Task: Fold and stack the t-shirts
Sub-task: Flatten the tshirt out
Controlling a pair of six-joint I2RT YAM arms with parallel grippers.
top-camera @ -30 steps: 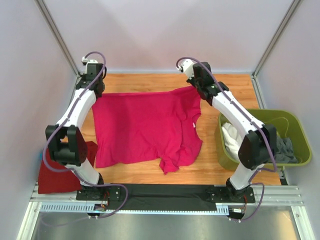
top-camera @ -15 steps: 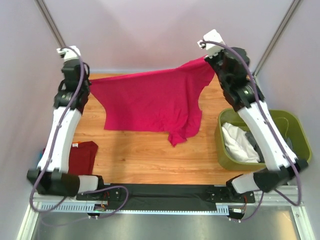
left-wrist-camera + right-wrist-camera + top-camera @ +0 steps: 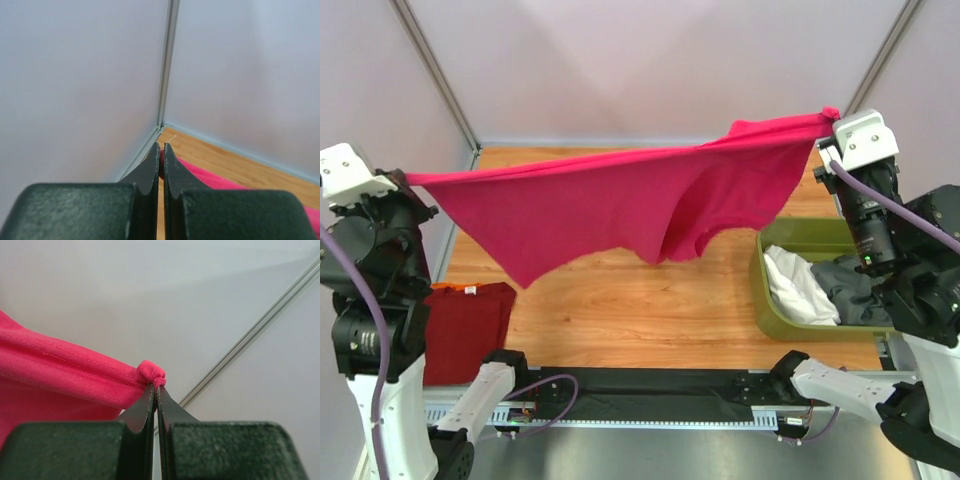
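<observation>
The wooden table [image 3: 620,330] is boxed in by pale walls [image 3: 640,60] on three sides, and most of the board shows bare. Above it the pink t-shirt [image 3: 610,200] is pulled into a long sagging band between the two arms, its top edge running from far left to high on the right and its loose hem drooping in points toward the wood; from above I cannot tell whether the lowest tip touches. The green bin [image 3: 770,300] sits at the table's right edge, under the shirt's right end, holding a white shirt [image 3: 790,285] and a grey shirt [image 3: 855,295]. A dark red shirt [image 3: 470,320] lies folded at the near left corner, well apart from the pink one. Both arms stand close to the side walls, so there is little room left outward but plenty in the middle. The left gripper [image 3: 160,147] has its fingers pressed together with pink cloth pinched between them, and the right gripper [image 3: 155,389] is clamped on a bunched corner of the same shirt. A second ago that shirt was lower, with both arms already holding its far edge above the board; since then they have swung up and outward, lifting it higher.
</observation>
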